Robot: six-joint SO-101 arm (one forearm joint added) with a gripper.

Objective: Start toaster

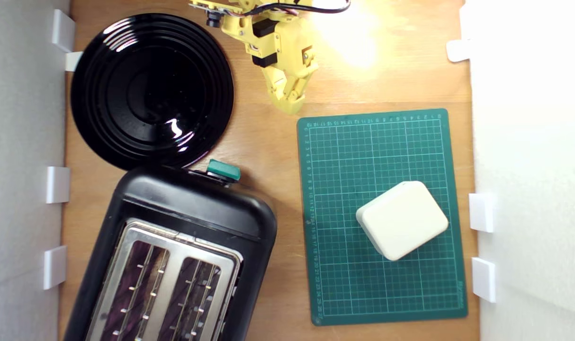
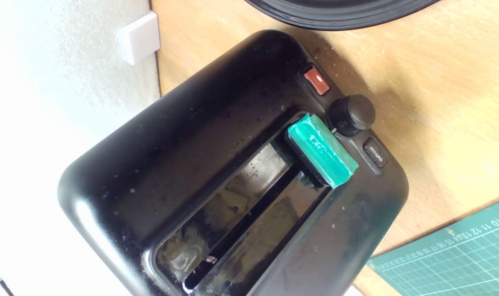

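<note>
Exterior view: toaster [image 1: 174, 246] below end effector [image 1: 290, 102].

Your exterior view hangs overhead and looks straight down on the wooden counter [image 1: 268, 156], far enough back to take in the yellow plastic arm [image 1: 278, 47] at its top edge and white walls on both sides. The wrist view sits much closer, looking down at an angle onto the control end of the glossy black two-slot toaster [image 2: 216, 123]. Both views share that toaster [image 1: 193, 208], its small teal-green lever knob [image 1: 223, 170] [image 2: 321, 150], the rim of the round glossy black plate [image 1: 150, 90] [image 2: 336, 14], and a corner of the green gridded cutting mat [image 1: 382, 218] [image 2: 451, 255].
</note>
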